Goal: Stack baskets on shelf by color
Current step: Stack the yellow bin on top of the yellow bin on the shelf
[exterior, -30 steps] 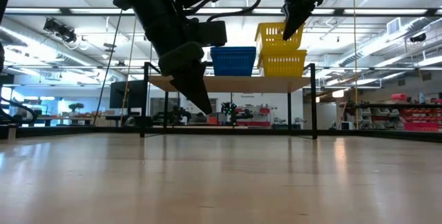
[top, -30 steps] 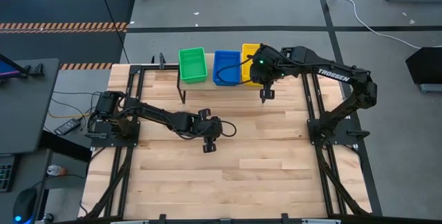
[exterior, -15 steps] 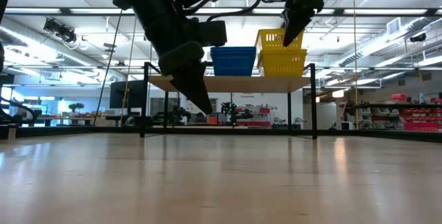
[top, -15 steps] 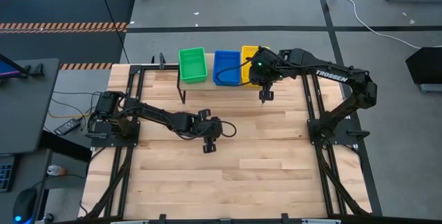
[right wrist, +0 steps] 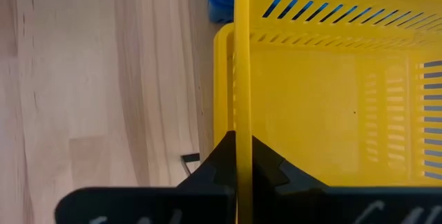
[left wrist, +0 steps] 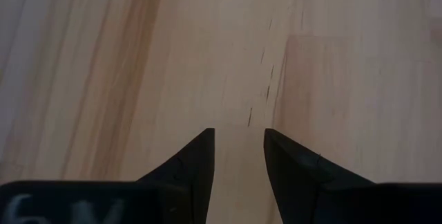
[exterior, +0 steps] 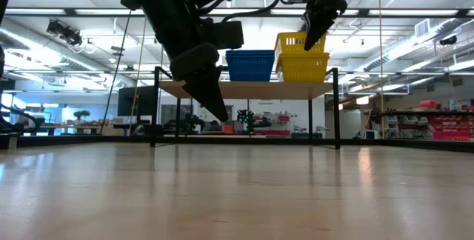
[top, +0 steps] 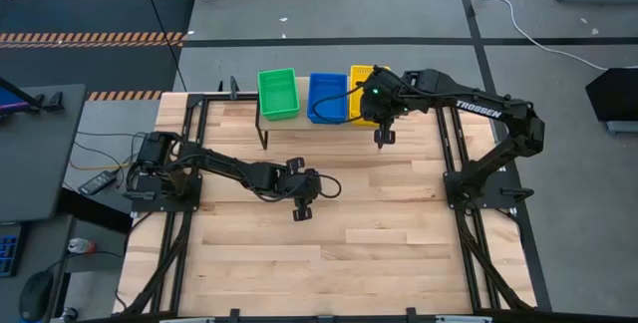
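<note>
On the shelf at the table's far edge, the green baskets stand at the left, the blue ones in the middle and the yellow ones at the right. My right gripper is shut on the upper yellow basket, which tilts over the lower yellow basket. My left gripper hangs open over the bare table middle, holding nothing. In the low view the left arm hides the green baskets. My right gripper pinches the upper yellow basket's rim on its near wall, one finger inside the basket and one outside. The fingers come slanting down from the near right. The basket sits tilted, its lower part inside the yellow basket beneath.
The shelf's thin black legs stand on the slatted wooden tabletop, which stretches bare toward the near edge. The arms' black frames flank the table left and right.
The upper yellow basket, in my right gripper, has sunk a little lower into the yellow basket beneath it, and it still tilts.
</note>
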### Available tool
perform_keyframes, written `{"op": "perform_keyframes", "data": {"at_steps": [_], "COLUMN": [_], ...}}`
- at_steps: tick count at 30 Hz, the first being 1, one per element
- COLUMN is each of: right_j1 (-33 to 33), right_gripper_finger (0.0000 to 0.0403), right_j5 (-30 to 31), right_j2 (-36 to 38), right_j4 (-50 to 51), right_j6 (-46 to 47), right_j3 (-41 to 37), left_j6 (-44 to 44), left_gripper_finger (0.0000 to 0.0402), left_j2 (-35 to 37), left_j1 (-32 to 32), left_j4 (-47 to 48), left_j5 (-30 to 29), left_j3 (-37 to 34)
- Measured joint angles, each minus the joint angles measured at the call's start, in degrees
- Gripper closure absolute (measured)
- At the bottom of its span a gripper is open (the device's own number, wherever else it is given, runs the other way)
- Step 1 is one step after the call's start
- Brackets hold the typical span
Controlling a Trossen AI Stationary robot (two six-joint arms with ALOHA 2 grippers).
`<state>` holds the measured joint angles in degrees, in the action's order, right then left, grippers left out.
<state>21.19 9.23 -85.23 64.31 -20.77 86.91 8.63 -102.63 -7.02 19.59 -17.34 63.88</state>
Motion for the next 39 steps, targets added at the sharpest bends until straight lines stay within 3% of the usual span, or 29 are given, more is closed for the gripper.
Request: {"op": "perform_keyframes", "data": {"at_steps": [39], "right_j1": [0.0], "right_gripper_finger": [0.0378], "right_j5": [-1.9], "right_j2": [0.0], "right_j4": [1.7], "right_j6": [0.3], "right_j3": [0.0], "left_j6": [0.6], "left_gripper_finger": [0.0269], "left_j2": [-0.5], "left_j1": [-1.4], "left_j4": [-3.5], "left_j5": [-0.6], "left_j3": [0.0]}}
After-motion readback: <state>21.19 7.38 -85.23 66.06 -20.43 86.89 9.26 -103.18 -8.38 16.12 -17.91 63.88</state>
